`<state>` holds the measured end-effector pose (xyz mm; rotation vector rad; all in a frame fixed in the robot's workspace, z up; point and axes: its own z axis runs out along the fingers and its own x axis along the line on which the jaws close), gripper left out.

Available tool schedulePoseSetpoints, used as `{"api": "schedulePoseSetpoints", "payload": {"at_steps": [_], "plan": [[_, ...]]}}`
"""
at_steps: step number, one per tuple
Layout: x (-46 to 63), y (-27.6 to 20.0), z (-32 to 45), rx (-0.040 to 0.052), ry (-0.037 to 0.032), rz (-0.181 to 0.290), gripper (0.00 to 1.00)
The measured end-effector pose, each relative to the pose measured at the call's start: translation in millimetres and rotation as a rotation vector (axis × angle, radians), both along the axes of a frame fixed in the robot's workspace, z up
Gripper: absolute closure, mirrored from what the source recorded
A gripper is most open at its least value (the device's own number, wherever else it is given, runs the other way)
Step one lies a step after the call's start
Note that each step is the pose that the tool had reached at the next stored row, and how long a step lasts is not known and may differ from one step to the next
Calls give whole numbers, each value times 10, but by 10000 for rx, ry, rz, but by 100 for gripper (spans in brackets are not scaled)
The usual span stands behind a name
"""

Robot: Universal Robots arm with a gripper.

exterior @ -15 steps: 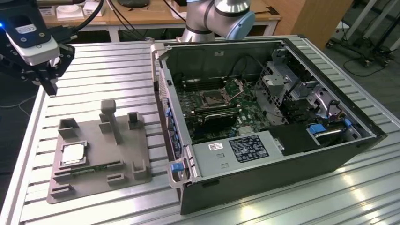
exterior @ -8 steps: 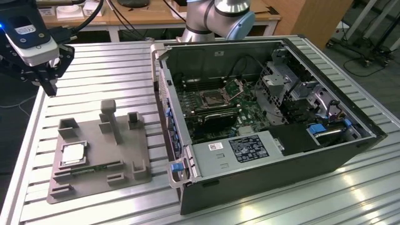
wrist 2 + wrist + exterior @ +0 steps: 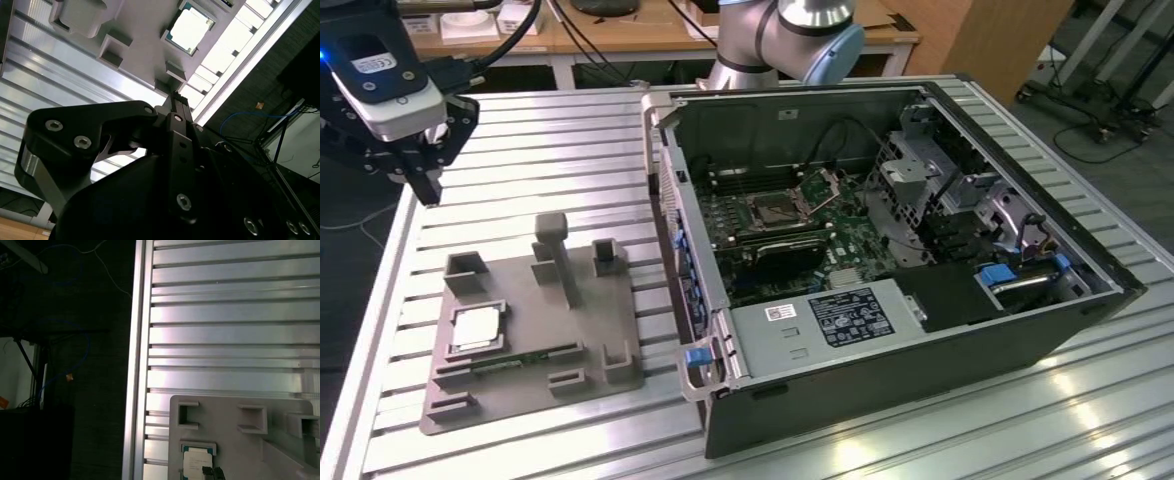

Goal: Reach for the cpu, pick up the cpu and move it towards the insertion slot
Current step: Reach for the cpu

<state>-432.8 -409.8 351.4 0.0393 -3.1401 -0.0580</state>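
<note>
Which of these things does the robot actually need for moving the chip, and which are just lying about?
Needed: gripper; cpu, lying in the gray holder; insertion slot, inside the open computer case.
Lying about: memory stick; power supply; slatted aluminium table.

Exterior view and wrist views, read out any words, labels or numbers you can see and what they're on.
Black label on the power supply box in the computer case: print too small to read.
White sticker beside it: too small to read.
Oval mark on the arm's white housing: blurred, unreadable.
Top of the cpu, first wrist view: faint print, unreadable.
</note>
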Motion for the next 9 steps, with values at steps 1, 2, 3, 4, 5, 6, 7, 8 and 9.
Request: {"api": "schedulePoseSetpoints", "payload": {"at_steps": [1,2,3,4,5,6,7,8,9], "plan": [[0,0,0,0,0,0,89],[0,0,0,0,0,1,89],[0,0,0,0,0,1,83],[0,0,0,0,0,1,83],[0,0,0,0,0,1,76],[0,0,0,-1,1,1,76],[0,0,0,-1,1,1,76],[0,0,0,-1,1,1,76],[0,0,-1,-1,1,1,75]]}}
